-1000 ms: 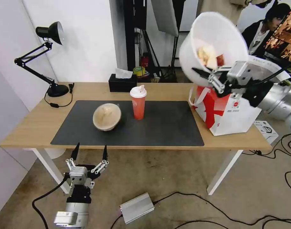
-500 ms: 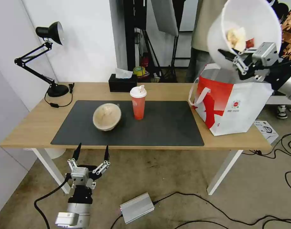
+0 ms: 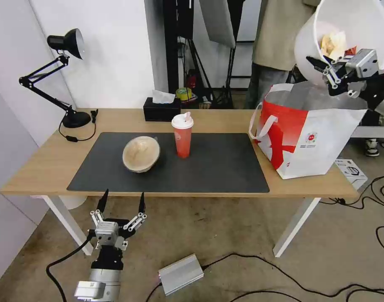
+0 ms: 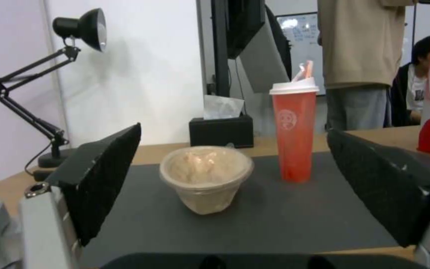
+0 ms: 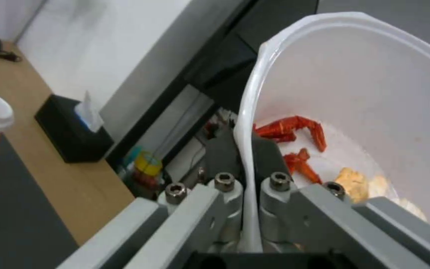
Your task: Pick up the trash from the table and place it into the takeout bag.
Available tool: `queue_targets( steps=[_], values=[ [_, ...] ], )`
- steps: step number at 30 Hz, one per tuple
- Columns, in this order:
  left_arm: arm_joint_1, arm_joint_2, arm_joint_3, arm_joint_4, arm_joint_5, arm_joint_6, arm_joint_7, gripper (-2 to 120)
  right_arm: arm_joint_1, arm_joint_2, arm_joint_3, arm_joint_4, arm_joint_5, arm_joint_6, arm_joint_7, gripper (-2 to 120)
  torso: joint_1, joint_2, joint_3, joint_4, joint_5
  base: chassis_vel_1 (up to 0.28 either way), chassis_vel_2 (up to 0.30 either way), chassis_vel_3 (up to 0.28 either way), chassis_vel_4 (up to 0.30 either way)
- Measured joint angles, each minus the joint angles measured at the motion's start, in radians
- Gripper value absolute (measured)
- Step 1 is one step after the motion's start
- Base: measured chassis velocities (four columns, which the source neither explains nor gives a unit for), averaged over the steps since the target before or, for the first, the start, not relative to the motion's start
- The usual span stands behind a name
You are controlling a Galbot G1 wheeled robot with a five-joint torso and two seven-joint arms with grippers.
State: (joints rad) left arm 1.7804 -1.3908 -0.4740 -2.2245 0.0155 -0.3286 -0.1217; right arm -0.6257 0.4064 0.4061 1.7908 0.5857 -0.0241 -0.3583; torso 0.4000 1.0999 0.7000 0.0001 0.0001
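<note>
My right gripper [image 3: 320, 63] is shut on the rim of the white round bowl [image 3: 345, 31], holding it tilted high above the open red-and-white takeout bag [image 3: 305, 134] at the table's right end. In the right wrist view the bowl [image 5: 374, 93] holds red and pale food scraps, its rim pinched in the right gripper [image 5: 243, 153]. The tan round bowl [image 3: 141, 154] and the red drink cup [image 3: 182, 135] stand on the dark mat [image 3: 217, 167]. Low in front of the table [image 3: 28, 167], my left gripper [image 3: 121, 201] hangs open; its wrist view faces the tan bowl [image 4: 205, 177] and cup [image 4: 293, 130].
A black tissue box [image 3: 160, 108] sits at the table's back edge and a black desk lamp [image 3: 68, 79] at its left end. A silver box [image 3: 181, 273] and cables lie on the floor. A person in beige [image 3: 280, 37] stands behind the bag.
My right gripper has carried the white bowl rightward, from above the left part of the bag to above its right side. The left arm stays nearly still.
</note>
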Motion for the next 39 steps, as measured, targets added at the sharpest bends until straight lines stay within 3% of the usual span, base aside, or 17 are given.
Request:
queue_targets(
  steps=[21, 39],
  values=[
    [-0.005, 0.003, -0.005, 0.01, -0.006, -0.005, 0.0, 100, 0.116, 0.127, -0.155, -0.225, -0.101, 0.041, -0.001, 0, 0.0, 0.0, 0.0, -0.0001, 0.0, 0.0, 0.0, 0.0, 0.0],
    [-0.014, 0.0, 0.0, 0.023, -0.009, -0.011, 0.001, 100, 0.165, 0.199, -0.194, -0.338, -0.153, 0.066, 0.002, 0, 0.0, 0.0, 0.0, -0.0001, -0.0001, 0.0, 0.0, 0.0, 0.0]
  ],
)
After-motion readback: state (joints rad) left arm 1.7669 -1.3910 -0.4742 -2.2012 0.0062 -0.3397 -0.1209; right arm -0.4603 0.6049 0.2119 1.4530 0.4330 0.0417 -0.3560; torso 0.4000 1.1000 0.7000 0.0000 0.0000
